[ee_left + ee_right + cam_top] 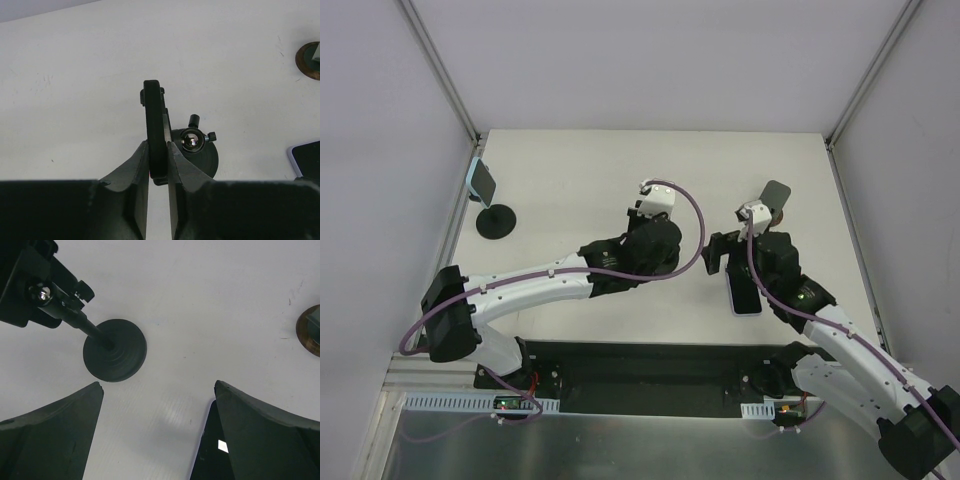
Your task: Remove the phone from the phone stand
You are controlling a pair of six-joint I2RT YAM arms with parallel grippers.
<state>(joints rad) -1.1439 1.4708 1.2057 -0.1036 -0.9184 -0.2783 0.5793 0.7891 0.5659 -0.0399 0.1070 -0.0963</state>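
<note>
– Where's the phone (pixel 743 296) right now?
– Lying flat on the white surface (pixel 600 160), dark screen up, partly under the right arm. It's off the phone stand (pixel 114 350), just beside it at about four o'clock when you look down from above.
– And the left gripper (pixel 158 150)?
– Its jaws are pinched narrow on the stand's black holder plate (pixel 153 117), which sits edge-on between them. The ball joint (pixel 191 141) is just behind, at about two o'clock.
– The right gripper (pixel 159 390)?
– Jaws wide and empty, hovering over the bare surface, with the stand's round foot at about nine o'clock from them.
– Anything farther back?
– A brown disc (pixel 310 330) at two o'clock from the right jaws, well apart from them. I can't tell what it is. Over by the left wall, around ten o'clock, a second stand (pixel 496 221) carries a pale-blue-edged device (pixel 480 180).
</note>
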